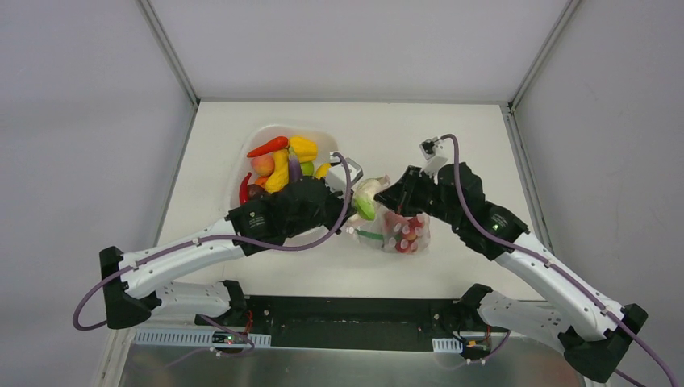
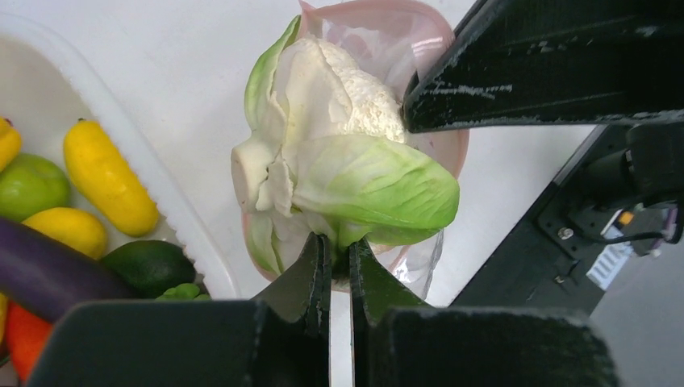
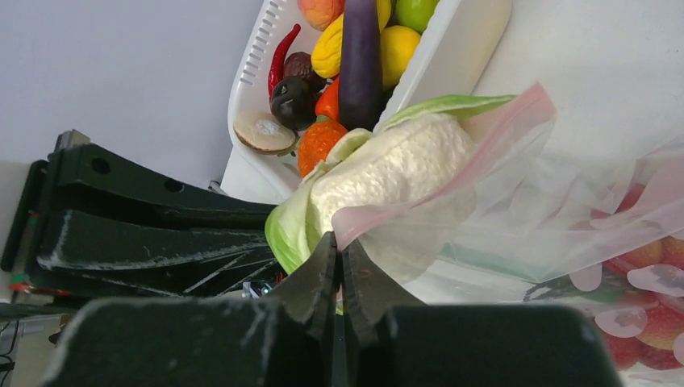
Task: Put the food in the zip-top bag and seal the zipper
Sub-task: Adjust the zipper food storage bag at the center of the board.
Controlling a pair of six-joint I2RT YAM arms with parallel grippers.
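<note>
My left gripper (image 2: pixel 339 246) is shut on a green leaf of a toy cauliflower (image 2: pixel 339 153) and holds it at the mouth of the clear zip-top bag (image 2: pixel 379 40). The cauliflower also shows in the top view (image 1: pixel 367 197) and in the right wrist view (image 3: pixel 387 173). My right gripper (image 3: pixel 339 246) is shut on the bag's pink zipper edge (image 3: pixel 452 173) and holds the mouth up and open. The bag (image 1: pixel 407 234) lies at the table's middle with red food inside (image 3: pixel 645 258). More food (image 1: pixel 282 165) fills the white tub (image 1: pixel 327 141).
The white tub stands at the back left, close to the left wrist. In the left wrist view its rim (image 2: pixel 153 185) runs beside the cauliflower. The two arms nearly meet over the bag. White walls close in the table on three sides.
</note>
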